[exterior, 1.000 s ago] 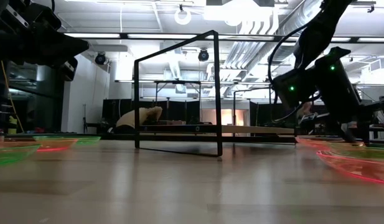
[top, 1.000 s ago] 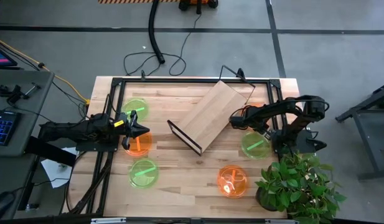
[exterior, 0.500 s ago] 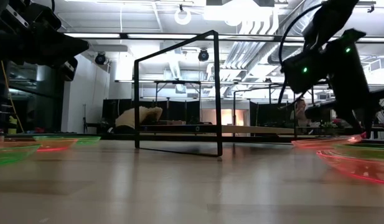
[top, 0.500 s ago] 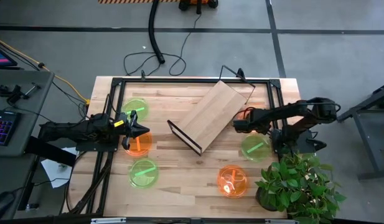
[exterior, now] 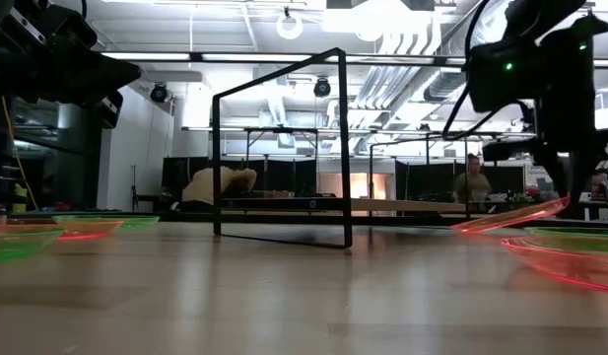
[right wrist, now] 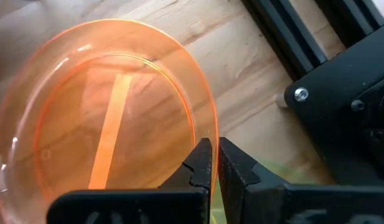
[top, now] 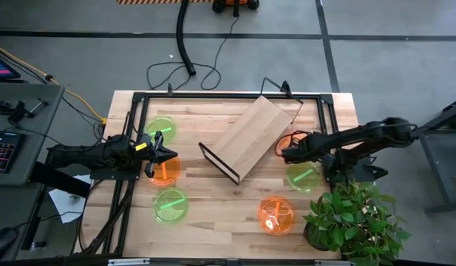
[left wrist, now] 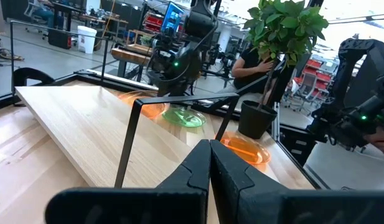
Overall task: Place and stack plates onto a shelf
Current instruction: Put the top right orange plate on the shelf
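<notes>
An orange plate (right wrist: 104,124) sits at the table's right, between the shelf (top: 250,137) and a green plate (top: 303,176); my right gripper (right wrist: 213,152) is shut on it. The shelf, a light board on a black wire frame (exterior: 284,148), lies slantwise at mid-table. A second orange plate (top: 276,214) lies flat near the front right. At the left lie two green plates (top: 161,129), (top: 171,205) and an orange plate (top: 165,171) between them. My left gripper (top: 174,154) waits shut above that orange one. My right gripper pinches the orange plate's rim (right wrist: 211,127) between its two fingers, on the edge toward the table's right. The fingers slant steeply down from above. The plate (exterior: 510,217) is tilted, its held edge raised and its opposite edge low by the table.
A potted plant (top: 353,218) stands at the table's near right corner, close to my right arm. A black frame rail (top: 213,94) runs around the table's back and sides. People show in the room beyond the table.
My right gripper has risen and drawn back toward the table's right edge with the orange plate's rim. The plate, which lay flat, is now tipped up on the held side while its other edge stays low.
</notes>
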